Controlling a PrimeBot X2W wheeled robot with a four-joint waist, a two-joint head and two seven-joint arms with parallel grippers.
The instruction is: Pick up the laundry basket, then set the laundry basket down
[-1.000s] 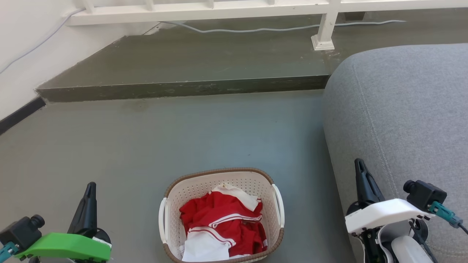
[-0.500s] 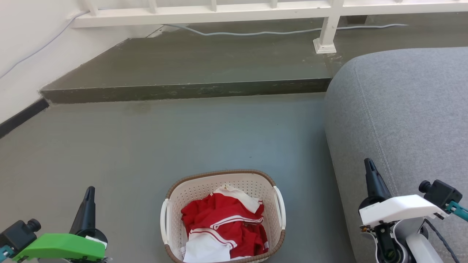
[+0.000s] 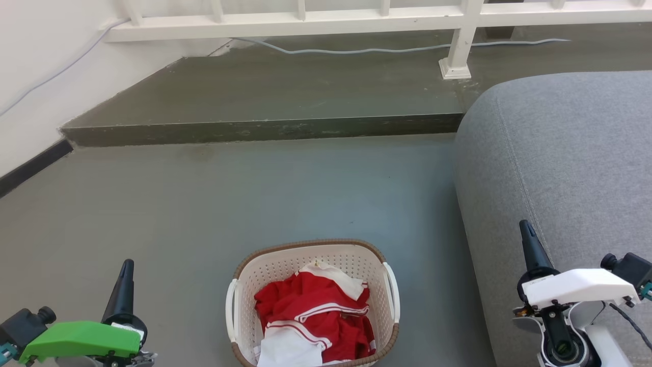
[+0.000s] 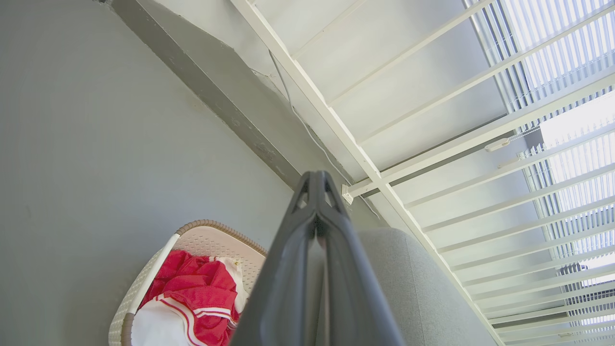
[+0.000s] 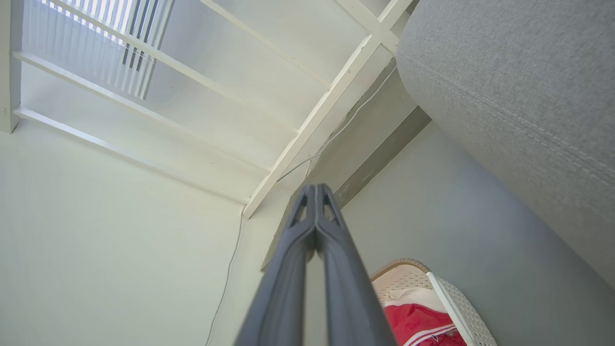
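Note:
The laundry basket (image 3: 305,255) stands on the grey floor at the bottom centre of the head view, cream-white and perforated with a brown rim and white side loop handles. Red and white clothes (image 3: 313,311) lie in it. My left gripper (image 3: 126,265) is shut, well to the basket's left and apart from it. Over the sofa's edge to the basket's right, my right gripper (image 3: 524,225) is shut too. The left wrist view catches the basket (image 4: 202,235) beside the shut left gripper (image 4: 316,177); the right wrist view shows the basket (image 5: 408,274) below the shut right gripper (image 5: 314,188).
A grey sofa (image 3: 560,153) fills the right side, close to the basket. A raised floor step (image 3: 260,130) runs across behind, with a white railing (image 3: 305,20) and a cable (image 3: 356,50) on it. A white wall (image 3: 30,76) with dark skirting stands at left.
The whole head view has shifted slightly, so the camera has moved. My right gripper has drifted right in the picture. The basket stays on the floor.

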